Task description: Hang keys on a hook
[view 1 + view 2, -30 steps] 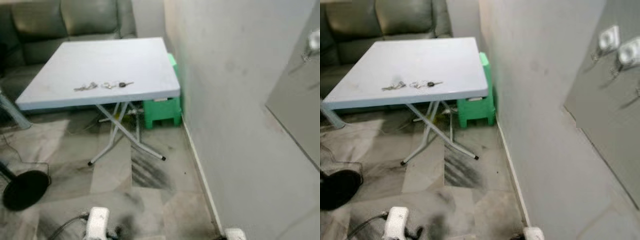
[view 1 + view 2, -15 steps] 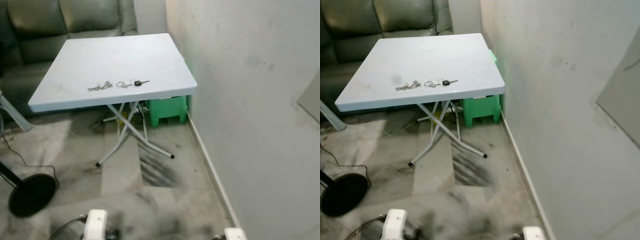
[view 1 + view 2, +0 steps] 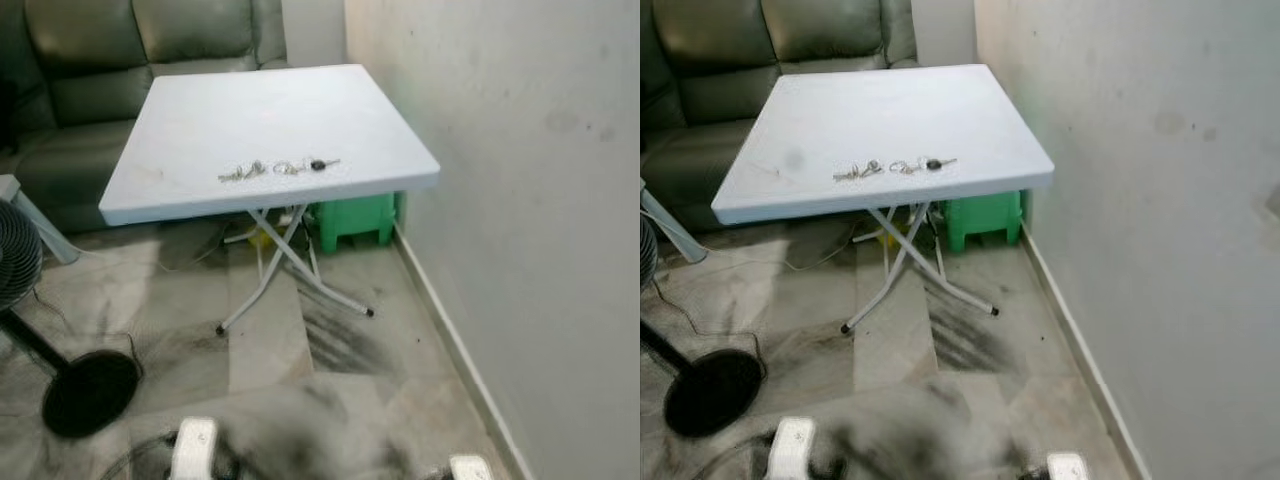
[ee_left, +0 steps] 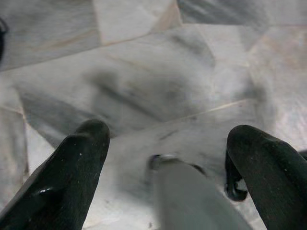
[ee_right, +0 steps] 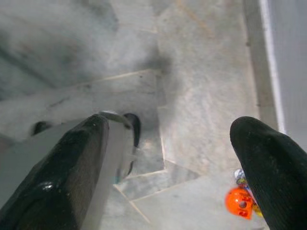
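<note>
A bunch of silver keys (image 3: pixel 241 172), a key ring (image 3: pixel 289 167) and a black-headed key (image 3: pixel 319 163) lie in a row near the front edge of a white folding table (image 3: pixel 270 105). Both arms hang low at the bottom of the eye views, far short of the table. In the left wrist view my left gripper (image 4: pixel 168 129) is open above the marble floor, holding nothing. In the right wrist view my right gripper (image 5: pixel 171 122) is likewise open and empty over the floor, beside the skirting board.
A green plastic stool (image 3: pixel 352 217) stands under the table against the pale wall (image 3: pixel 530 200). A dark sofa (image 3: pixel 100 70) sits behind the table. A standing fan's black base (image 3: pixel 92 392) is on the floor at left. A small orange object (image 5: pixel 241 201) lies near the wall.
The camera has swung left, so the table sits further right in the picture. The grey panel with hooks on the right wall has slid out of frame. The keys lie as before.
</note>
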